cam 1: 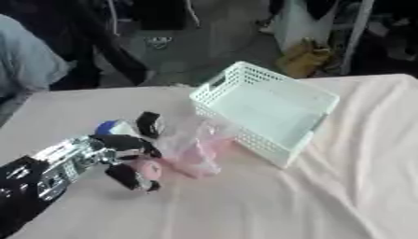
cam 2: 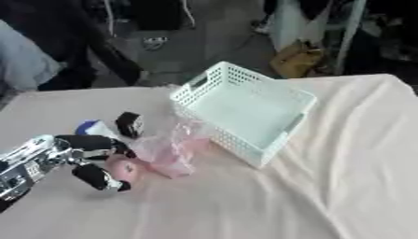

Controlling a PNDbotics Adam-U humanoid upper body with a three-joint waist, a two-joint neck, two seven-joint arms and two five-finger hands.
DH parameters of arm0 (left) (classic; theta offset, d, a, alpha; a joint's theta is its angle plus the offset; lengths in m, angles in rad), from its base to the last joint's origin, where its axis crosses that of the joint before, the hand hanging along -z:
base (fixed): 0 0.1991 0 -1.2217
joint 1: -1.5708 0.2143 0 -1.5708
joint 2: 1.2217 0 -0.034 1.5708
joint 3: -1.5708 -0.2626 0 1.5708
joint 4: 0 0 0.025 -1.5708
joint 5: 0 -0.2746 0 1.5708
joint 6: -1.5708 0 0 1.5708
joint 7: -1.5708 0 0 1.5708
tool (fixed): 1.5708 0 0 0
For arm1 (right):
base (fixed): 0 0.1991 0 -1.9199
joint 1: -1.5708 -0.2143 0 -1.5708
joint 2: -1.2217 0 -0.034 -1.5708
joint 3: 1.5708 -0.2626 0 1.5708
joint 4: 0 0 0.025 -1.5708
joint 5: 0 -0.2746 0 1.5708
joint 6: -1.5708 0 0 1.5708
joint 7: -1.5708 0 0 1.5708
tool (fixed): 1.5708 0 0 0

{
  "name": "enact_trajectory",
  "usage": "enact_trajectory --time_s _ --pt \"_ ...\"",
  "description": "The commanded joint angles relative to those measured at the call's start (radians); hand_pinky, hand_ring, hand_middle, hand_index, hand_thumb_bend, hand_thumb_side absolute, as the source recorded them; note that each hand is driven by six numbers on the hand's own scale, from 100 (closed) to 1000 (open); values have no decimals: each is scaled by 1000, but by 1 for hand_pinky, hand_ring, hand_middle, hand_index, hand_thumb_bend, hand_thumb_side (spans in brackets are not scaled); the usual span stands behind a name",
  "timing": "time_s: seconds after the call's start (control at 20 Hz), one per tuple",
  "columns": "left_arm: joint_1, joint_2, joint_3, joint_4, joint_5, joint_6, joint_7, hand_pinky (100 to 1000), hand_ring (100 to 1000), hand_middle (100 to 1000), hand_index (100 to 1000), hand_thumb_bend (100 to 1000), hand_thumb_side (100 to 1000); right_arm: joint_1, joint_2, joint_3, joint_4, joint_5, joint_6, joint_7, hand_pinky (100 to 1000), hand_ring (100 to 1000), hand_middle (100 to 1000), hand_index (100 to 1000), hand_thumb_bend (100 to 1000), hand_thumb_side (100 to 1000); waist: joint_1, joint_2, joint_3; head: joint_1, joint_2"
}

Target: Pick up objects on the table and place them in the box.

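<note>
My left hand [cam 1: 106, 151] comes in from the lower left, its fingers and thumb spread open at a pink ball beside a clear plastic bag [cam 1: 194, 149]. The bag lies on the cloth just left of the white mesh basket [cam 1: 269, 108], which stands tilted at the table's middle and holds nothing. A small black object [cam 1: 149, 124] and a blue and white object [cam 1: 113, 127] lie just beyond my hand. The right hand shows in neither view.
A pale pink cloth [cam 1: 343, 186] covers the table, with folds at the right. Beyond the far edge are a person's legs, a yellow bag [cam 1: 303, 58] and floor clutter.
</note>
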Motion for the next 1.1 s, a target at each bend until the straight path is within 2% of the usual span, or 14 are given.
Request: enact_trajectory --time_s 0.05,0.8,0.85,0.9,1.05,1.1 --pt "-15 6 21 22 -32 -24 14 757 926 880 970 517 684 -17 -14 -3 -15 -6 0 0 853 934 854 884 100 783 7 -21 0 5 -5" --pt "-38 -99 46 180 -58 -49 63 734 900 862 979 525 671 -25 -8 -6 -15 -10 1 -5 853 935 854 874 100 780 3 -13 -6 12 -12" --pt "-40 -106 47 188 -58 -48 69 697 866 839 969 522 662 -25 -7 -6 -15 -10 1 -6 853 935 854 868 100 779 3 -13 -7 12 -13" --pt "-43 -114 49 196 -60 -47 77 697 866 839 969 522 662 -26 -7 -7 -15 -10 1 -6 853 935 854 868 100 779 3 -12 -7 12 -13" --pt "-47 -130 52 219 -74 -45 102 569 768 777 934 499 636 -27 -6 -6 -15 -11 2 -7 853 935 854 868 100 779 2 -11 -8 13 -13" --pt "-48 -133 53 226 -79 -46 110 569 768 777 934 499 636 -27 -6 -6 -15 -12 2 -8 853 935 854 868 100 779 2 -11 -8 13 -13"
